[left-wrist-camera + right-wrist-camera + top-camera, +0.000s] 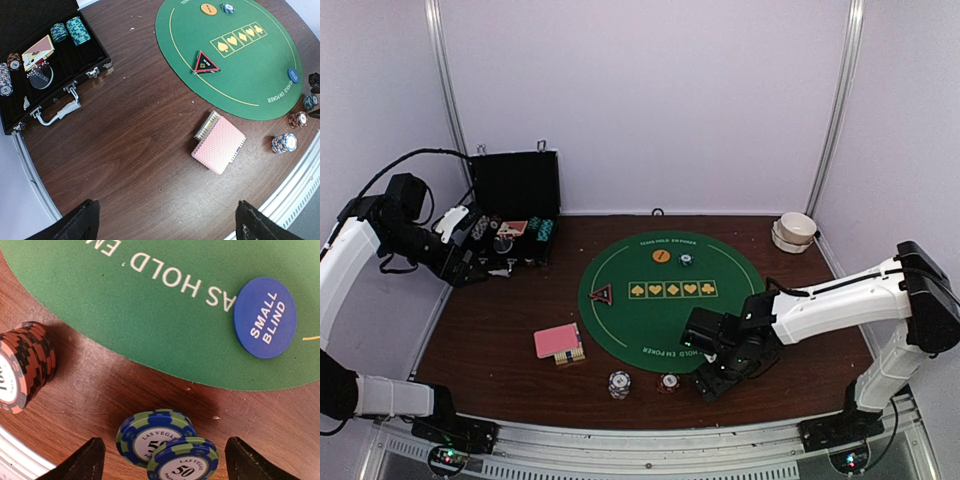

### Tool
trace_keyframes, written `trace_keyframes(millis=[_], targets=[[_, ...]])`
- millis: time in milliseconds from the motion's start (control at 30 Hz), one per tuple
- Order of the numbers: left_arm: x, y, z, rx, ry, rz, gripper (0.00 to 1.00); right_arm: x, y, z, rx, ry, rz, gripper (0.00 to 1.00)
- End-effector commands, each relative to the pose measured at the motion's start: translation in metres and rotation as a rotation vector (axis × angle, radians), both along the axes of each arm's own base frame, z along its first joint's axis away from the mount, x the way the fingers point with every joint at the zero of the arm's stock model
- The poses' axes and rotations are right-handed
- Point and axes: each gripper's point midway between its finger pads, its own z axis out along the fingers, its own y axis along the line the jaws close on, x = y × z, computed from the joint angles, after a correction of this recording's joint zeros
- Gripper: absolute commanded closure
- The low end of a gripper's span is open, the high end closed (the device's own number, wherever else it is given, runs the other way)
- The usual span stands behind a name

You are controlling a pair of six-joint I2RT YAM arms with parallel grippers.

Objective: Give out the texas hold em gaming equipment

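**Loose chips between open jaws, close to the table edge**

The right gripper (164,442) hangs low over the near rim of the green mat (125,315), at about 5 o'clock on the mat in the top view. Its jaws are released and spread wide, gripping nothing.

The two blue-and-green chips (150,432) lie on the bare wood between the jaws, at 6 o'clock in the wrist view. There is clear wood on either side of them, so neither finger touches them. The nearer chip overlaps the farther one.

That overlap is the main risk. If the jaws close here, they would probably catch one chip and skate the other away, or squeeze both into a tilt so they pop out.

The orange-brown stack (22,365) stands at 9 o'clock from the chips, near the left finger. A sideways shift of the wrist could topple it. The table's pale edge rail shows at 8 o'clock, so a flicked chip could roll off the table.

The blue SMALL BLIND disc (265,317) rests on the mat at 1 o'clock, well apart from the jaws and less exposed.

The left gripper (166,212) is released too, spread wide and empty. It sits high above the wood, with the pink-backed cards (220,145) at 1 o'clock from it.
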Motion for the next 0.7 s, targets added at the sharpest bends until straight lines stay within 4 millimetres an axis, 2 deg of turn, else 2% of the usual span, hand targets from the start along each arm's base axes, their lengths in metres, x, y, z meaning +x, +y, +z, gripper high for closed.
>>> trace_keyframes(millis=[0,233,667], targets=[[-0.0012,-0.0033,0.0131,-0.005,-0.043,-0.023,0.02,0.0027,0.0018,-0.0030,0.007,-0.002,-0.013,0.17],[-0.0009,-0.0038,0.0122,-0.008,-0.040,-0.024,0.02,0.0044,0.0022,-0.0012,0.002,-0.008,-0.013,0.28],[-0.0024,-0.0043,0.0114,-0.010,-0.039,-0.026,0.02,0.0104,-0.0005,0.0040,-0.025,-0.039,-0.010,0.42]])
